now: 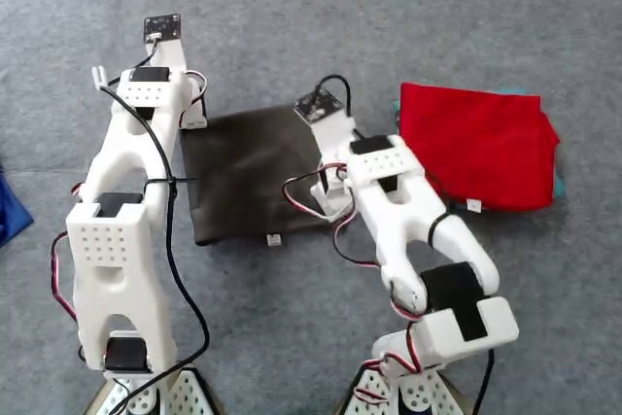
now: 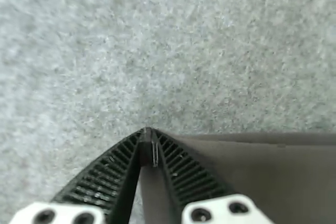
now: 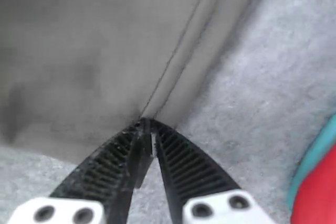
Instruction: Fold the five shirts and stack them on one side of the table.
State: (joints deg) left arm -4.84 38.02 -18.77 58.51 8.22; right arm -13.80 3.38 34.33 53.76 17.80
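Lying on grey felt (image 1: 292, 337), dark shirt (image 1: 243, 177), red shirt (image 1: 476, 143)

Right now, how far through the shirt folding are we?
Done: a folded red shirt lies on a teal one on the right. In hand: left gripper and right gripper are each shut on an edge of the dark shirt. Left: finish it, stack it; blue cloth lies at the left edge.

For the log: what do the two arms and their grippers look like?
The left arm and right arm are white, blocky plastic with black motors at the joints and loose black, red and white cables. The left gripper and right gripper have black ribbed fingers tapering to points, on white mounts with screw holes.
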